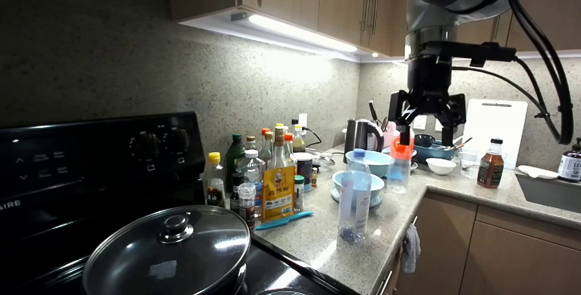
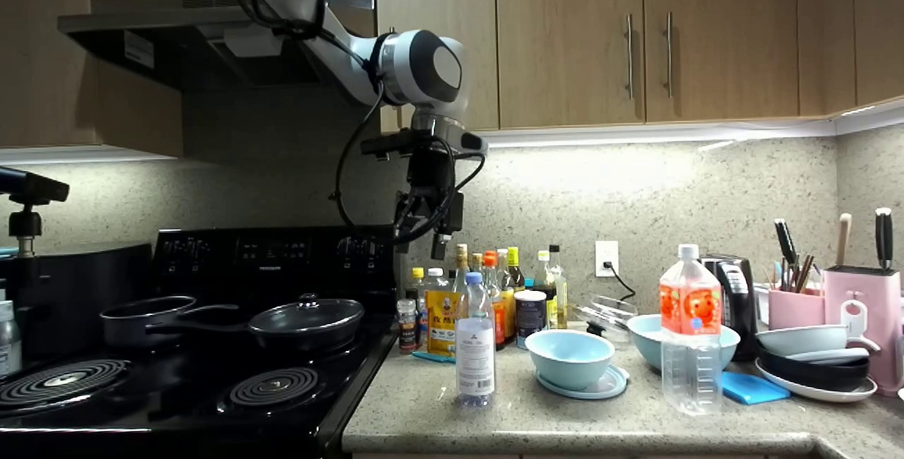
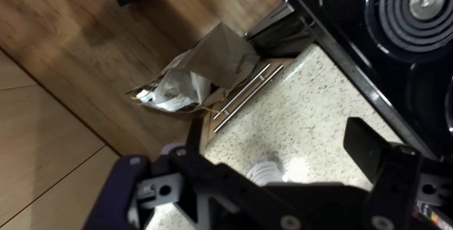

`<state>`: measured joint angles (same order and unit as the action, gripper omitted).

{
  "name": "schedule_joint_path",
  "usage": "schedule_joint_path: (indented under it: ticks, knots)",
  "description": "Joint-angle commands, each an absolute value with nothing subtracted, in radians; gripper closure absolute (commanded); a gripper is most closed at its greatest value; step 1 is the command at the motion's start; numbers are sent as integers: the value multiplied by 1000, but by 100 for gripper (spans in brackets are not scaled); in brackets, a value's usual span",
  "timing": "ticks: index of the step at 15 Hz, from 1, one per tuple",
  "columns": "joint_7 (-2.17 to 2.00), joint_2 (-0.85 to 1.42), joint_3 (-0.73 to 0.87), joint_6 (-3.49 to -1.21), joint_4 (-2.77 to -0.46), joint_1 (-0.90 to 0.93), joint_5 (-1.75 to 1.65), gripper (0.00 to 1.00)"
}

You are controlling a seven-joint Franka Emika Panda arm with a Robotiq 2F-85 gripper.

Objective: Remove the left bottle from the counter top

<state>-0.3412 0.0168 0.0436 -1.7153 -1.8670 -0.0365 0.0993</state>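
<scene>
On ctr, 1 blue-capped btl; above, 1 end effector.

Left bottle on counter top

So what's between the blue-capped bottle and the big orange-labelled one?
In an exterior view, between the blue-capped bottle and the orange-labelled bottle stands a light blue bowl, with a second bowl further back.

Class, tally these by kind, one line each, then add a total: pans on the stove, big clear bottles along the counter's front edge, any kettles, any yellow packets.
Pans: 2 (saucepan, lidded pan)
Big clear bottles: 2 (blue-capped bottle, white-capped bottle)
Kettle: 1
Yellow packet: 1
Total: 6
</scene>
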Motion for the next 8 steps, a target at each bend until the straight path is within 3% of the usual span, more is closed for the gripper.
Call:
schedule_joint_path:
  ticks: [1, 8]
  knots:
    - [-269, 74, 59, -1607, -1783, -54, 206, 0]
    - [-258, 90, 67, -1684, -1788, -56, 212, 0]
